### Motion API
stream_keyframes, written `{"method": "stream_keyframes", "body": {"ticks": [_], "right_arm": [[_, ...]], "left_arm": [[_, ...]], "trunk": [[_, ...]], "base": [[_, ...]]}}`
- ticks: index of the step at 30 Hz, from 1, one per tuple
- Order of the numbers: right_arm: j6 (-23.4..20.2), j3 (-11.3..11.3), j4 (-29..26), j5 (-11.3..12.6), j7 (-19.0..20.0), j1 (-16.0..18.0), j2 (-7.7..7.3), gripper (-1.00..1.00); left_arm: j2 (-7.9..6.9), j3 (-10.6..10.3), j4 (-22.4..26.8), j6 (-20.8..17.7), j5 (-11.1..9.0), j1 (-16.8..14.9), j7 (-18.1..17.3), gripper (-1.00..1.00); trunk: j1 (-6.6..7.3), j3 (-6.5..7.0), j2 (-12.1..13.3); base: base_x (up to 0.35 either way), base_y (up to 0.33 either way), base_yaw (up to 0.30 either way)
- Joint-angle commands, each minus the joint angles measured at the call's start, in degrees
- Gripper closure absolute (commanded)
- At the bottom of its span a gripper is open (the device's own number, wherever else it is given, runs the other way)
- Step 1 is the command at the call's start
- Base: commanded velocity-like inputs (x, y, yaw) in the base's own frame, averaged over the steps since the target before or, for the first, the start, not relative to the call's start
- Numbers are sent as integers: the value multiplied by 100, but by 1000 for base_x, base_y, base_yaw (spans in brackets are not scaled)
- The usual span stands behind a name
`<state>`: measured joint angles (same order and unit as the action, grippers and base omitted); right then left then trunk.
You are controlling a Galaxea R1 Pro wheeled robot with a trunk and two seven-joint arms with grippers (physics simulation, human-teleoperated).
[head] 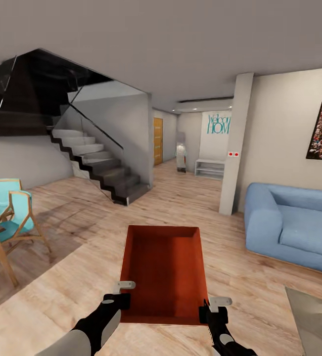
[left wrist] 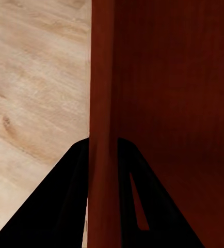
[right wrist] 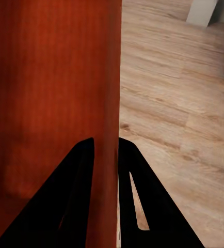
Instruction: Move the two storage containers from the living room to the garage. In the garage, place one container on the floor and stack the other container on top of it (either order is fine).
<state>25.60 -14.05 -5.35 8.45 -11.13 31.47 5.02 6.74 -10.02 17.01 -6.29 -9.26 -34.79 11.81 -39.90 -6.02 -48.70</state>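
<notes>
One storage container, an orange-red open bin, is carried low in front of the robot over the light wood floor of the living room, its long sides running away from the robot. The left tool is clamped on the near end of the left wall, the right tool on the near end of the right wall; both wrist views show a thin ribbed wall pinched between dark fingers. The garage lies somewhere beyond this room, so the step in hand appears to be transport. To do it well, keep both grips level and evenly spaced, turn the base gently, and steer between the stairs at far left and the blue sofa at right, avoiding the pillar.
</notes>
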Motion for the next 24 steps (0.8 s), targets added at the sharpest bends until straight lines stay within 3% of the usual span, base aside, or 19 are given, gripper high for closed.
{"method": "stream_keyframes", "body": {"ticks": [1, 11, 24], "right_arm": [[226, -45, -4, 78, -3, 8, -1, 100], [226, -45, -5, 78, -3, 8, 4, 100], [226, -45, -5, 78, -3, 8, 13, 100]], "left_arm": [[-15, 0, -5, -41, -41, -1, 67, 100], [-11, -1, -5, -40, -41, -1, 67, 100], [-15, 0, -5, -39, -41, -1, 67, 100]], "trunk": [[-4, -9, -6], [-4, -9, -6], [-4, -9, -6]], "base": [[322, 0, -284], [322, 0, -266], [322, 0, -15]]}}
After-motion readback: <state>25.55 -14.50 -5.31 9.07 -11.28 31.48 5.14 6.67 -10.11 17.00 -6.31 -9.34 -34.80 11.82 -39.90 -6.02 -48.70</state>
